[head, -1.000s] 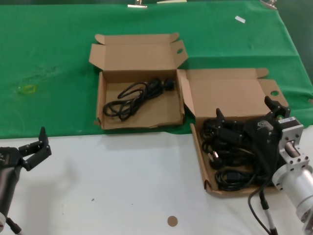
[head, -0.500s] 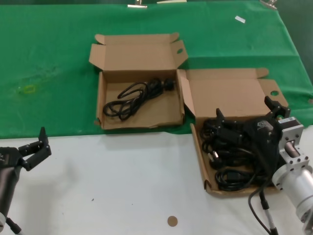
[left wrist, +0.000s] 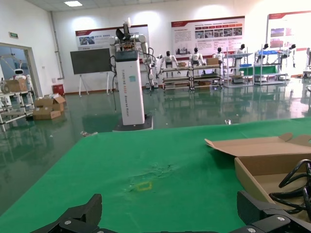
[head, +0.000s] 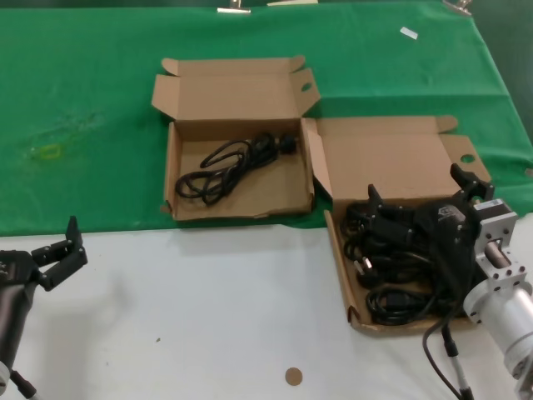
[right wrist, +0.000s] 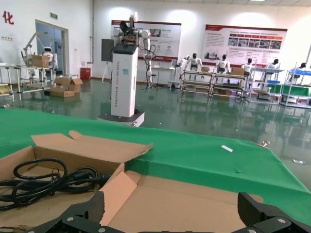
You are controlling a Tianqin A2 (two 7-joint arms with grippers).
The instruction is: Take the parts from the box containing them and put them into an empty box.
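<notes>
Right pincer (head: 416,204) hangs spread wide and empty over the tangled cables (head: 391,258) in the source box (head: 391,162), pointing mostly forward, not lined up to grip; left pincer (head: 62,250), also open and empty, waits low over the worktop (head: 208,308); receiving box (head: 237,179) holds one cable (head: 229,162).

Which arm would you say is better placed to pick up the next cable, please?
The right. Its gripper hangs open directly over the tangled cables in the full box. The left gripper waits open over the white table, far from both boxes.
</notes>
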